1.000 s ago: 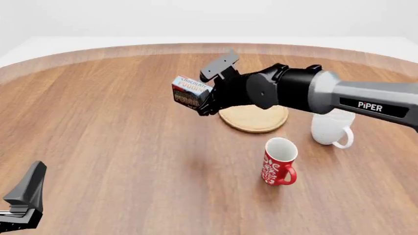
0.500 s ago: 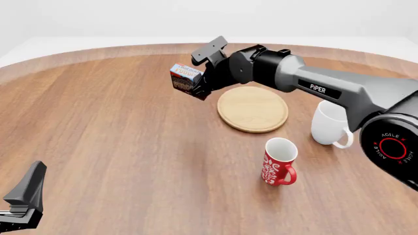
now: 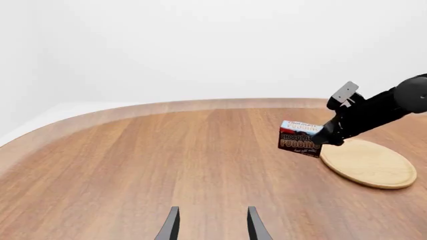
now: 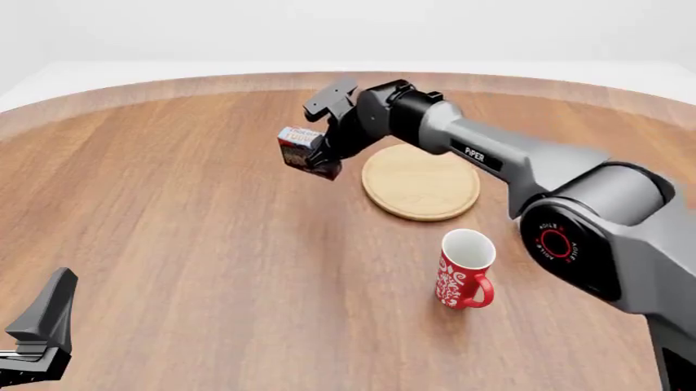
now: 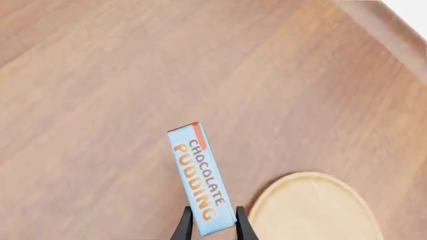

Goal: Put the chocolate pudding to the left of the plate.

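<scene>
Since a second ago the right gripper point(image 4: 316, 153), fingers clamped on the chocolate pudding point(image 4: 301, 151), has barely moved it, held above bare wood just beside the plate's left rim; left fingers point(image 3: 171, 226) apart, idle.

A red mug point(image 4: 464, 270) with white patterns stands upright on the round wooden tabletop point(image 4: 196, 228), its handle pointing to about 4 o'clock.

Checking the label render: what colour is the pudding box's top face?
Light blue on the chocolate pudding, lettered orange and brown; clearest in the right wrist view.
</scene>
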